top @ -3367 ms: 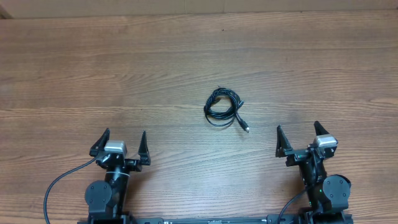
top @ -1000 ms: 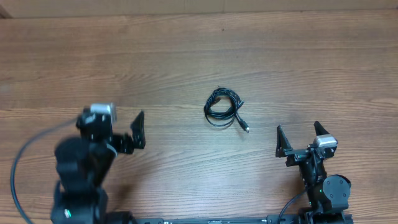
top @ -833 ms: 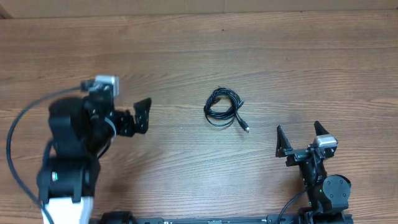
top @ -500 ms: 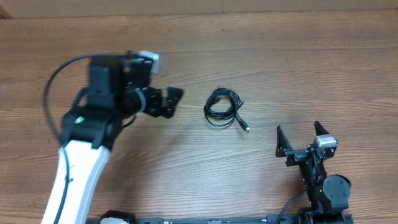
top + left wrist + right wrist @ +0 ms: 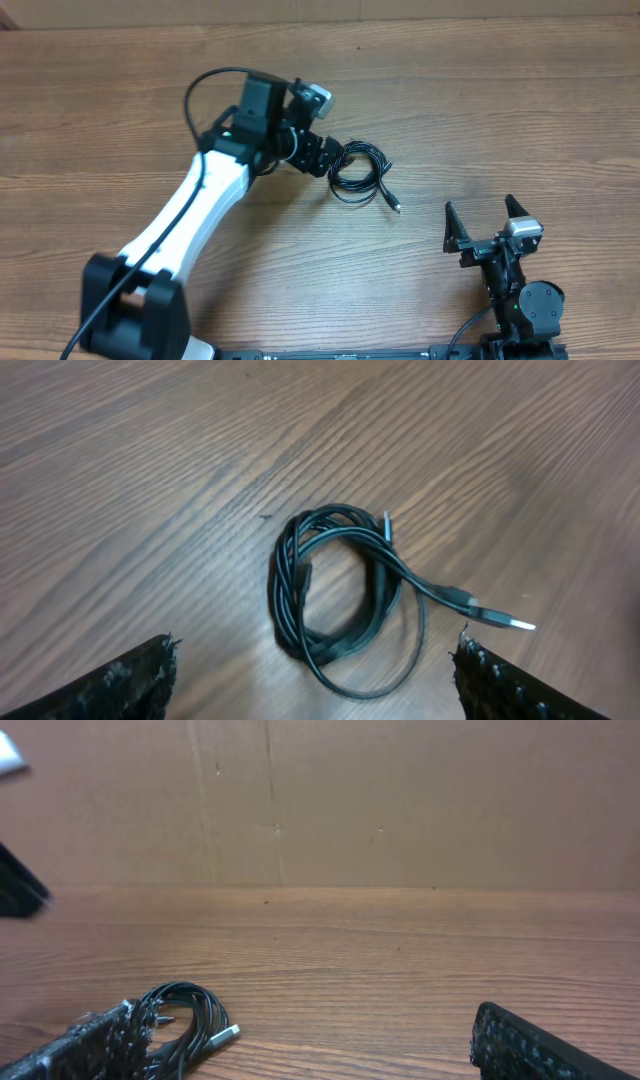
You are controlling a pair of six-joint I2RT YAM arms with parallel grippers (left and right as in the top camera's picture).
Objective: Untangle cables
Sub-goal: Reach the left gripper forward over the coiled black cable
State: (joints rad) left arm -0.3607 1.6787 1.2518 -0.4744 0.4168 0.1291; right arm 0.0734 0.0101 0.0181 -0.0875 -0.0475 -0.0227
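**Desk:** Where do the cables sit in this frame?

**Photographer:** The cables (image 5: 358, 172) lie as one small black coil on the wooden bench (image 5: 520, 90), a little right of centre and flat on the grain. One strand leaves the loop toward the near right. It ends in a metal-tipped plug (image 5: 497, 622) that rests on the wood just beside the coil.

**Desk:** And the left gripper?

**Photographer:** The left gripper (image 5: 332, 160) hangs at the coil's left edge, at the end of a white arm (image 5: 190, 215) extended diagonally across the bench. Its jaws stand wide apart. From the wrist camera, the two dark fingers (image 5: 130, 680) show only in the bottom corners, with the coil lying between and ahead of them. Nothing is clamped. The overhead view does not show whether a fingertip touches the strands.

**Desk:** The right side?

**Photographer:** The right gripper (image 5: 479, 206) sits low at the near right edge of the bench, well apart from the coil, its jaws spread wide and holding nothing. Its own camera looks along the wood. The coil and plug are at the lower left, with a brown cardboard wall (image 5: 330, 800) behind.

**Desk:** How tangled is it?

**Photographer:** Several turns overlap in a rough oval. I cannot tell how many separate cords make it up.
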